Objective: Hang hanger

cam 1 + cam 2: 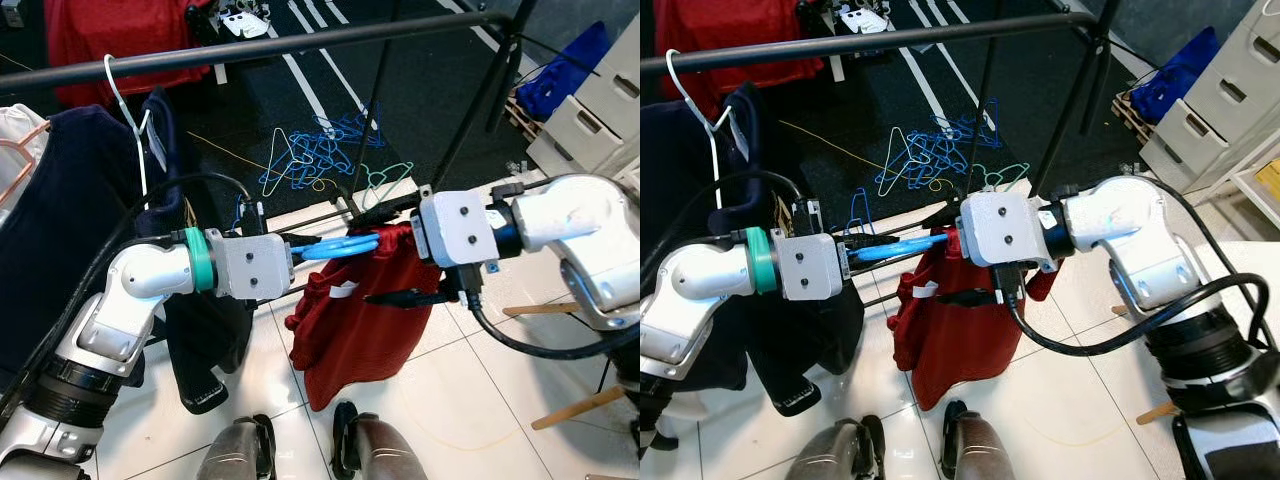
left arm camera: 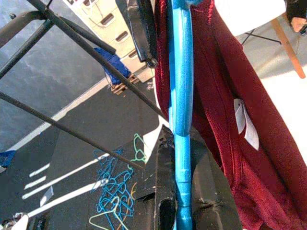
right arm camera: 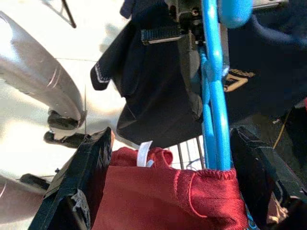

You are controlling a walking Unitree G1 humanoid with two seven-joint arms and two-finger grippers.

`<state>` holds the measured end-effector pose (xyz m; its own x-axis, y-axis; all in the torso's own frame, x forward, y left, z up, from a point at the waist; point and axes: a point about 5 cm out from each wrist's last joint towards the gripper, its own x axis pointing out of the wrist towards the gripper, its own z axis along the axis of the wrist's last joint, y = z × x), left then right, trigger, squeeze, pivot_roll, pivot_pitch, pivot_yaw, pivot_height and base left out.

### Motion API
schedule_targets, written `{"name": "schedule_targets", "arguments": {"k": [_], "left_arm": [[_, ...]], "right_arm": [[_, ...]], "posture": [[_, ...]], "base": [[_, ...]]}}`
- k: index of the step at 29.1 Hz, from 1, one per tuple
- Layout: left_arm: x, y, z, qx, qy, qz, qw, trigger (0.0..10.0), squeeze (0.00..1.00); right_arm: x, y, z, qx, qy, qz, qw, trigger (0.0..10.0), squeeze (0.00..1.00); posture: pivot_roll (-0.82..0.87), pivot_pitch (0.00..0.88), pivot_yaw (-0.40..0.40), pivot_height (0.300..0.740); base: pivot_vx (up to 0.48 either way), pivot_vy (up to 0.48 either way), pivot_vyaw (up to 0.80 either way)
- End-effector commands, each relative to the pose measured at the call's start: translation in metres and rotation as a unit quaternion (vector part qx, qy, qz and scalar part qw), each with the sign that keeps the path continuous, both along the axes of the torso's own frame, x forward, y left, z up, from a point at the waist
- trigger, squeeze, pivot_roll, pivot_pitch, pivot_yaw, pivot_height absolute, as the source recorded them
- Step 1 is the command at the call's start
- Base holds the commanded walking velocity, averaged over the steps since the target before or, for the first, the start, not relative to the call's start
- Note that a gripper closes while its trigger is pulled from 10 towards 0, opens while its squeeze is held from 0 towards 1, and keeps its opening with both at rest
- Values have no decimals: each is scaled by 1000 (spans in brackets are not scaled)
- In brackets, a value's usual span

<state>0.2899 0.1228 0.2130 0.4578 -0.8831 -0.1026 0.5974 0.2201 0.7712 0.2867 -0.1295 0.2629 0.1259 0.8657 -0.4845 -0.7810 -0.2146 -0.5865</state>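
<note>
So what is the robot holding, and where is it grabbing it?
The left gripper holds the blue hanger by one end. The red garment hangs from the hanger. The right gripper's fingers sit either side of the garment's top, without closing on it.

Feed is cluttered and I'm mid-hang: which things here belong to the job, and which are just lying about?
In the job:
- blue hanger
- red garment on it
- rail
- left hand, gripping the hanger
- right hand, open around the garment's collar

Lying about:
- hanger pile on the floor
- white hanger with dark clothes
- drawers
</note>
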Motion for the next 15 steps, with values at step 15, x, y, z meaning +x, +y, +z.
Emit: {"name": "schedule_targets", "arguments": {"k": [15], "left_arm": [[-8, -8, -4, -3, 0, -30, 1000, 10000, 0]], "right_arm": [[-5, -4, 38, 7, -62, 6, 998, 10000, 0]], "posture": [[-134, 113, 21, 740]], "base": [[0, 0, 0]]}}
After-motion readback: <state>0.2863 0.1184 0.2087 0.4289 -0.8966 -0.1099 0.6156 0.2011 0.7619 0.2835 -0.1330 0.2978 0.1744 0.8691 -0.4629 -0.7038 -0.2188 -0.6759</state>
